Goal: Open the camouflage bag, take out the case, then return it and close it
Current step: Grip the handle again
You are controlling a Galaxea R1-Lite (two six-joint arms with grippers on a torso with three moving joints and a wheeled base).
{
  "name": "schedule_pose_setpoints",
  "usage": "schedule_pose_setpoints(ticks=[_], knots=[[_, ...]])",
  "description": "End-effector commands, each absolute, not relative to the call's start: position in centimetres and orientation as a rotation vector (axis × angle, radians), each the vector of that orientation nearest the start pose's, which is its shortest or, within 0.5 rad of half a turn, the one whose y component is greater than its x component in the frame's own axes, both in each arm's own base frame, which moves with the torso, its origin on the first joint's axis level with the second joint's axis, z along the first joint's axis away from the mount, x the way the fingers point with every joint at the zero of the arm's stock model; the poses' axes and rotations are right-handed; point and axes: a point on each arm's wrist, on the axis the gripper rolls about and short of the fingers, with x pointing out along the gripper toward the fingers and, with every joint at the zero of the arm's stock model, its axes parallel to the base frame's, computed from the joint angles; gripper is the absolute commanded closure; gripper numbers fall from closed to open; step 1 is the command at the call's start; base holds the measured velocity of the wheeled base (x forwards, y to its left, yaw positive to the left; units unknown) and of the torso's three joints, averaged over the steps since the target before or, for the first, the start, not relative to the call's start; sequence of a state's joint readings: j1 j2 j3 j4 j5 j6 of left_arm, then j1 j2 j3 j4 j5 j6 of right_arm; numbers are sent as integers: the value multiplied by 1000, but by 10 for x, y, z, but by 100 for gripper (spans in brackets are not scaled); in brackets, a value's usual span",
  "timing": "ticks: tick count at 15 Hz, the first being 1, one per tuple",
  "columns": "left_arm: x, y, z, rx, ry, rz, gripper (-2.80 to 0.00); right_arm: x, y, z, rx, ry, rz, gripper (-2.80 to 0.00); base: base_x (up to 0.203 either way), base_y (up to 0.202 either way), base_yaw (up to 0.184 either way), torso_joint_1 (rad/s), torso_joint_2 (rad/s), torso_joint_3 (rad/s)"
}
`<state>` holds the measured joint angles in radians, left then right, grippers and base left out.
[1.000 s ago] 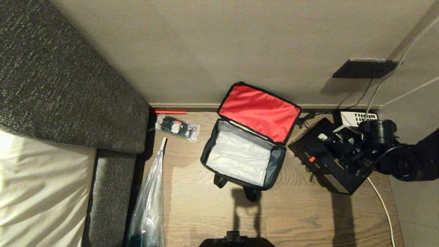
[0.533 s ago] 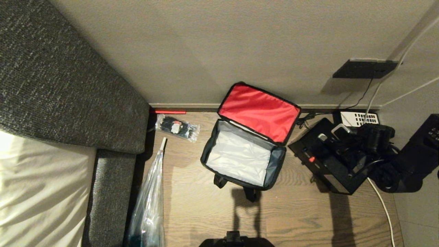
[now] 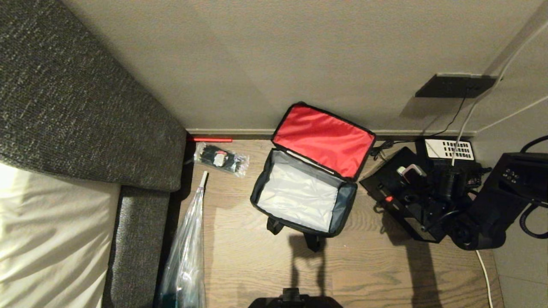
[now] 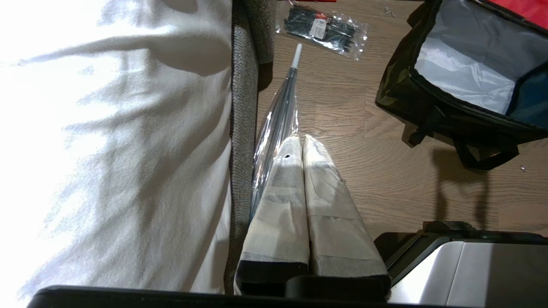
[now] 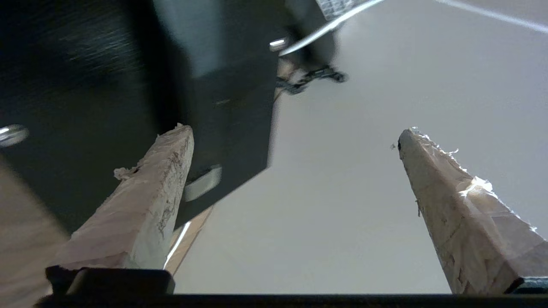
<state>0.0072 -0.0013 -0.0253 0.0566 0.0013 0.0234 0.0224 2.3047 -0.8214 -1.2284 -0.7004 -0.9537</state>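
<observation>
One case (image 3: 402,201) out, bag (image 3: 306,194) gaping at nine o'clock.
Right end effector (image 5: 295,141) spread, empty: regrip the handle squarely; left end effector (image 4: 305,147) pressed together.

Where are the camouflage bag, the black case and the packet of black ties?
camouflage bag (image 3: 299,196): head view, on its silvery inner lining.
case (image 3: 387,186): head view, on its black top face.
packet of black ties (image 3: 220,159): head view, on its middle.

Right gripper (image 5: 295,141) fingers (image 5: 432,179) have spread, releasing the case (image 3: 402,201).
</observation>
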Motion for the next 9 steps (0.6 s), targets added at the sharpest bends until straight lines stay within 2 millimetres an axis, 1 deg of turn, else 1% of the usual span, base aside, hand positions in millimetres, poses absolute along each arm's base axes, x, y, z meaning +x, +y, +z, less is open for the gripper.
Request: schedule_pose_setpoints(ticks=[1,2,5,7,9], knots=[[-25,0,76,23,32,9,0,392,0,24,-991,543,-502,-280,0,0,0,0,0,0],[-25,0,77,23,31,9,0,398,2,20,-977,535,-510,-280,0,0,0,0,0,0],[-25,0,76,23,32,9,0,407,4,3,-976,576,-541,-280,0,0,0,0,0,0],[-25,0,77,24,31,9,0,417,5,0,-952,557,-573,-280,0,0,0,0,0,0],[-25,0,77,24,31,9,0,421,4,-2,-944,551,-598,-280,0,0,0,0,0,0]])
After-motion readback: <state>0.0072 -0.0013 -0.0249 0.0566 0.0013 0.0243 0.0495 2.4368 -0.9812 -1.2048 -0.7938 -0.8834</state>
